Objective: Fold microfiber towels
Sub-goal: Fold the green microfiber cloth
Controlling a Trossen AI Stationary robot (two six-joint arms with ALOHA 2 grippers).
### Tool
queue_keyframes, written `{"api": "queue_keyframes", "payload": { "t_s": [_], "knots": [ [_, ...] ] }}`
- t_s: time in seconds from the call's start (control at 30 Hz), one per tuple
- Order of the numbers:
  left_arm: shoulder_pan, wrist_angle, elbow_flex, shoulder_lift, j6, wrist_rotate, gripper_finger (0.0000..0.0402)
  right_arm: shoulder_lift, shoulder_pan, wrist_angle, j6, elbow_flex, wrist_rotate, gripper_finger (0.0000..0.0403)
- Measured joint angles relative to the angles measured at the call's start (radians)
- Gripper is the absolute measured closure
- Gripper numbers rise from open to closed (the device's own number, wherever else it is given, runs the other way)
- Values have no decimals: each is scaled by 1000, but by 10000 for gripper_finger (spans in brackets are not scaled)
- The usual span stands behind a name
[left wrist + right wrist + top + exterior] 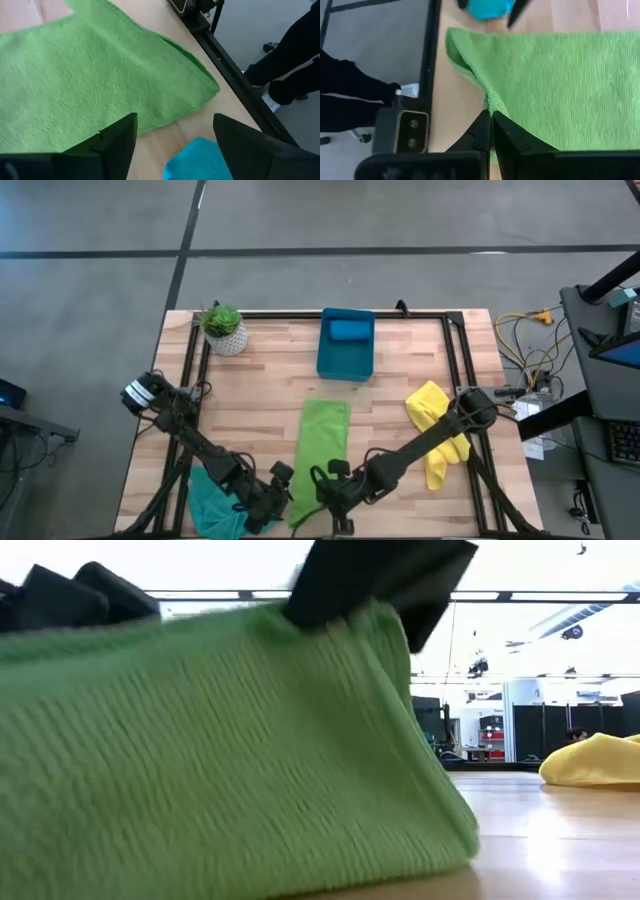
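Observation:
A lime green towel (322, 442) lies as a long strip in the middle of the table, its near end raised. My right gripper (492, 131) is shut on that end, and the low view shows it above the cloth (380, 580). My left gripper (175, 145) stands open just to the left of the near end, over a crumpled teal towel (197, 161), with nothing between its fingers. A yellow towel (436, 432) lies bunched at the right under my right arm. A blue towel (349, 330) lies in the bin. My right gripper pinches the green towel's near-end edge (489, 102) between its two fingers, slanting down from the right. The cloth puckers at the fingertips; how many layers are in the pinch I cannot tell. That end is lifted and the cloth slopes down to the table (440, 840).
A blue plastic bin (346, 360) stands at the far middle and a small potted plant (224, 328) at the far left. A black frame rail (235, 75) runs along the table's near edge; a person's legs (350, 95) stand beyond it.

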Motion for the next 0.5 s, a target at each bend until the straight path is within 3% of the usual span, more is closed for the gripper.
{"api": "queue_keyframes", "payload": {
  "t_s": [0.5],
  "knots": [
    [-4, 1, 0, 2, -69, 3, 153, -2, -50, 8, 56, -60, 19, 394]
  ]
}}
